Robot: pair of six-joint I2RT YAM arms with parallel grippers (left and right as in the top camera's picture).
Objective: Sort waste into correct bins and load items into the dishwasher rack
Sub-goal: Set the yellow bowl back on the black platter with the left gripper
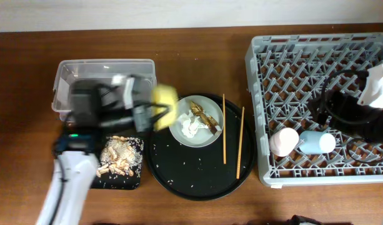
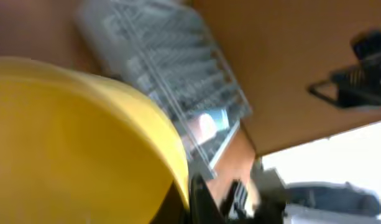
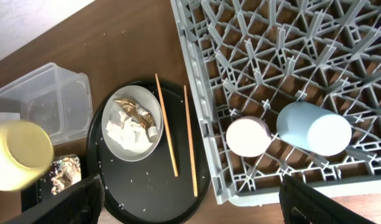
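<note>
My left gripper [image 1: 155,116] is shut on the rim of the yellow bowl [image 1: 165,102] and holds it in the air between the clear tub [image 1: 104,75] and the grey plate [image 1: 196,125]. The bowl fills the lower left of the left wrist view [image 2: 72,143]. The plate holds a white tissue [image 1: 191,127] and a gold-brown wrapper [image 1: 208,117]. Food scraps [image 1: 118,156] lie in the black rectangular tray [image 1: 132,181]. Two chopsticks [image 1: 224,128] lie on the round tray. The pink cup [image 1: 283,140] and the blue cup [image 1: 317,142] lie in the rack [image 1: 316,44]. My right gripper [image 3: 199,208] is open and empty above the rack's right half.
The large round black tray [image 1: 197,178] under the plate and chopsticks carries scattered rice grains. My right arm [image 1: 350,106] hangs over the right side of the rack. The left arm [image 1: 69,181] reaches in from the front left, over the black rectangular tray.
</note>
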